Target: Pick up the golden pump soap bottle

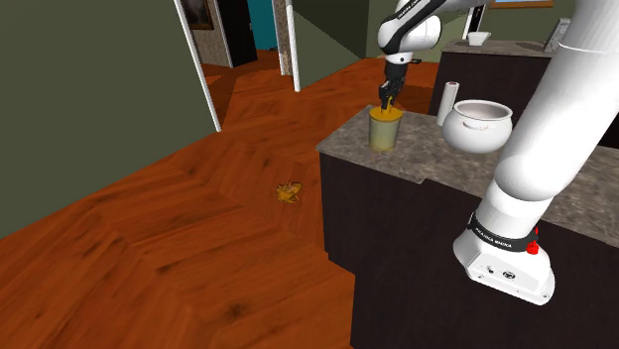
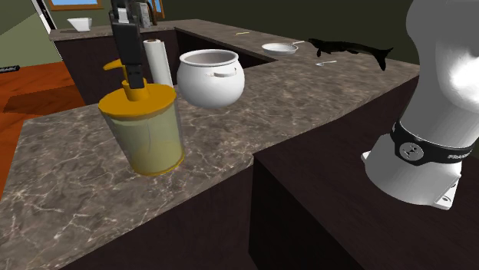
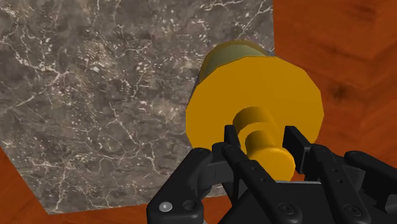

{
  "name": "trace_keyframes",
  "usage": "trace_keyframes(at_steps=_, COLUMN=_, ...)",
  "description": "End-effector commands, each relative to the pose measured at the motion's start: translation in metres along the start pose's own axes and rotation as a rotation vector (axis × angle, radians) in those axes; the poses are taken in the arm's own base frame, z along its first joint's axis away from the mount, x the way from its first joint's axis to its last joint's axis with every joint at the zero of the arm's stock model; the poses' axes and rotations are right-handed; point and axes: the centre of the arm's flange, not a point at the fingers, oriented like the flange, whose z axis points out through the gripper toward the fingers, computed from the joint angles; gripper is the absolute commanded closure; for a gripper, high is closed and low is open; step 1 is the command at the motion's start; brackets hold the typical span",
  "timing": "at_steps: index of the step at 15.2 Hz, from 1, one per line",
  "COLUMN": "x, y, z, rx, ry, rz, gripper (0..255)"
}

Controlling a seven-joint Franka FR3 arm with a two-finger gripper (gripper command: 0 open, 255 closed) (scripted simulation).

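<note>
While downturned, pincer (image 3: 264, 139) astride bottle pump (image 3: 253, 118).

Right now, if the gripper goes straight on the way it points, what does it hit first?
Going down, the gripper would most likely meet the bottle's golden cap first, beside the pump it straddles. The gap left above the cap is unclear.

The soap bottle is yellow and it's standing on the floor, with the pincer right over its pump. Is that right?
Not quite. The yellow soap bottle is standing up on the marbled grey counter, near its corner, not on the floor. The shoulder view shows it there, with the wooden floor well below. The pincer is right over its pump, just as you said.
</note>
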Motion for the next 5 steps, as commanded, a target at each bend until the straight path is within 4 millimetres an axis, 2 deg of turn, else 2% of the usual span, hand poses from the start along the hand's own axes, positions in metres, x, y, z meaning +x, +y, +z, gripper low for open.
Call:
trace_keyframes(at_steps=1, x=0.002, y=0.0, z=-0.011, rx=0.0, ry=0.0, rz=0.0, gripper=255)
trace_keyframes(at_steps=3, x=0.003, y=0.0, z=-0.021, rx=0.0, ry=0.0, rz=0.0, gripper=255)
trace_keyframes(at_steps=5, x=0.003, y=0.0, z=-0.022, rx=0.0, ry=0.0, rz=0.0, gripper=255)
